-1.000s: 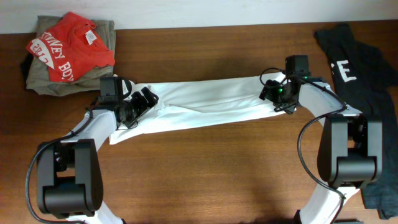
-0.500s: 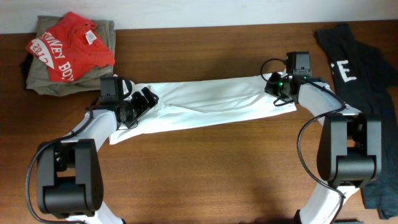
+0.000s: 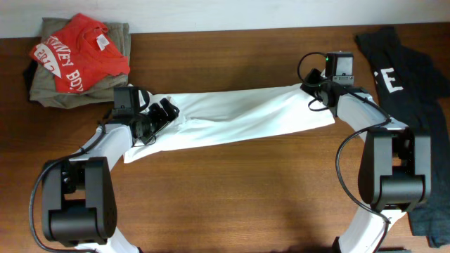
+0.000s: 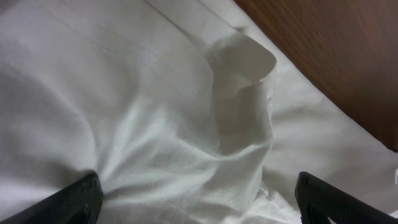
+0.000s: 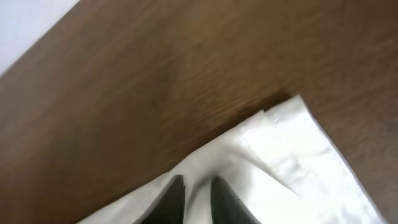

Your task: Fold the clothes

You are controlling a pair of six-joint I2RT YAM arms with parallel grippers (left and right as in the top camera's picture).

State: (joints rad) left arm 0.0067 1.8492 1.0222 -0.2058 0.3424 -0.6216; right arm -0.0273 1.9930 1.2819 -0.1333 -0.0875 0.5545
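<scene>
The white shirt [image 3: 239, 116] is lying across the middle of the frame as a long, narrow band on the table [image 3: 232, 190], slanting up slightly toward the right, with soft creases running along its length. The black shirt [image 3: 404, 74] with white lettering is lying at the upper right, and a red shirt [image 3: 81, 56] is sitting on an olive pile [image 3: 119, 35] at the upper left. The left gripper [image 3: 160, 116] is resting over the band's left end and the right gripper [image 3: 314, 90] is sitting at its upper right corner. The overhead view is not showing how the jaws stand, but the wrist views are. The left gripper's fingers [image 4: 74, 202] are standing wide apart at the bottom corners, with rumpled cloth and one small raised fold spreading between them. The right gripper's fingers [image 5: 171, 196] are pressing nearly together, pinching the shirt's edge beside its pointed corner.
</scene>
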